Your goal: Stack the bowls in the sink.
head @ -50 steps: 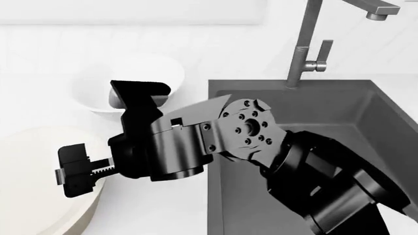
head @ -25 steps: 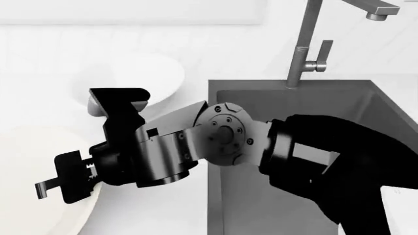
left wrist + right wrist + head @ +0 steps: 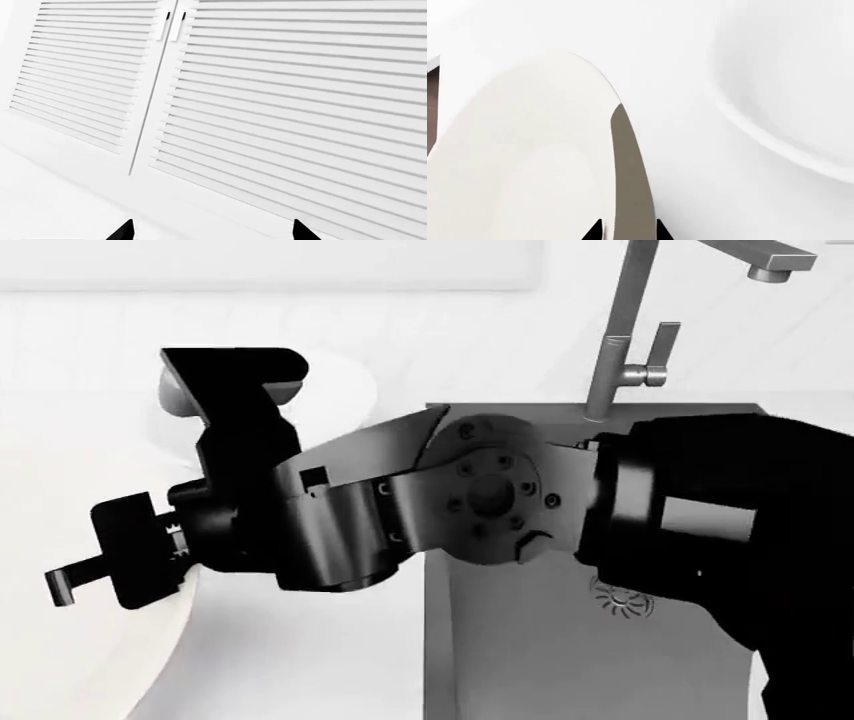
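Observation:
The cream plate is on the white counter left of the sink [image 3: 534, 670]. My right gripper [image 3: 627, 231] is shut on its rim, with the plate's edge between the two dark fingertips. In the head view the right gripper [image 3: 114, 565] reaches across from the sink side to the cream plate [image 3: 67, 660] at the lower left. The white bowl [image 3: 343, 390] sits farther back on the counter, partly hidden behind the wrist, and also shows in the right wrist view as the white bowl [image 3: 790, 85]. My left gripper [image 3: 211, 231] is open and empty, facing louvred doors.
A tall grey faucet [image 3: 621, 330] rises at the sink's back edge. The round drain [image 3: 621, 600] shows beside my right forearm, which crosses over the basin. White louvred cabinet doors [image 3: 267, 100] fill the left wrist view.
My right arm has swung farther left and slightly up, and its wrist has rolled. The gripper stays on the cream plate's rim. The forearm now covers more of the sink.

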Controlling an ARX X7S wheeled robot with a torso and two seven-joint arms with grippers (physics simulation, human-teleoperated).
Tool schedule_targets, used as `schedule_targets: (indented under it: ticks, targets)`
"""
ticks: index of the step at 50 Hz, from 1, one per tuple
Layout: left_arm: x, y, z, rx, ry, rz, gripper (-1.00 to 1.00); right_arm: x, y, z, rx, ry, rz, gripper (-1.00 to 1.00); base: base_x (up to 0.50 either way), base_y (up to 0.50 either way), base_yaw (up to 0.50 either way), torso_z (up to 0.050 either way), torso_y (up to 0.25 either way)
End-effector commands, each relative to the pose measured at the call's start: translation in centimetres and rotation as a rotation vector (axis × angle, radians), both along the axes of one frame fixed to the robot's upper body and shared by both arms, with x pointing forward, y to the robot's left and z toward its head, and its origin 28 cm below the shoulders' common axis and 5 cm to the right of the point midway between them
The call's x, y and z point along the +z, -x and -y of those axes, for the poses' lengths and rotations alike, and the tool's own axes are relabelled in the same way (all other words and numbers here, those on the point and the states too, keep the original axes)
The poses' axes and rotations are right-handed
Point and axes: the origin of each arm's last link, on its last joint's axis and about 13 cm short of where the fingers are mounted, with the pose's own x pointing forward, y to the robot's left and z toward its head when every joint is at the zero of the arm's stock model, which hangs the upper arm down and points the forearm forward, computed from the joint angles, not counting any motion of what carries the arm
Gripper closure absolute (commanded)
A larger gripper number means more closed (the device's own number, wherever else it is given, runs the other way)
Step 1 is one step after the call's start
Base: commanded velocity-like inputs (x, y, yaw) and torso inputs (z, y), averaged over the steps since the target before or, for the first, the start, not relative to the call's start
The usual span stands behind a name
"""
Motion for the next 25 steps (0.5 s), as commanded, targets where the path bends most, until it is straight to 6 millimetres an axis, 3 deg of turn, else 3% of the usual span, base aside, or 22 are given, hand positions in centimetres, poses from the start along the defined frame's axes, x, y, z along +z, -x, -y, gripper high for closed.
schedule_targets:
  ticks: [1,6,15,25]
  targets:
    - [0.0,0.0,0.0,0.001,0.003,0.001,-1.00,3.4,0.6,1.7,-0.047,-0.079,0.167,1.00,0.00,0.00,0.00,0.000,0.000]
    - [0.0,0.0,0.1,0.000,0.003,0.002,-1.00,4.8,0.4,2.8,-0.128,-0.105,0.230,1.00,0.00,0.00,0.00,0.000,0.000]
    - [0.1,0.2,0.1,0.001,0.003,0.003,-1.00,5.6,-0.2,5.1,-0.302,-0.077,0.326,1.00,0.00,0.00,0.00,0.000,0.000]
    - [0.2,0.2,0.1,-0.001,0.004,0.007,-1.00,6.6,0.2,8.4,-0.438,-0.133,0.324,1.00,0.00,0.00,0.00,0.000,0.000]
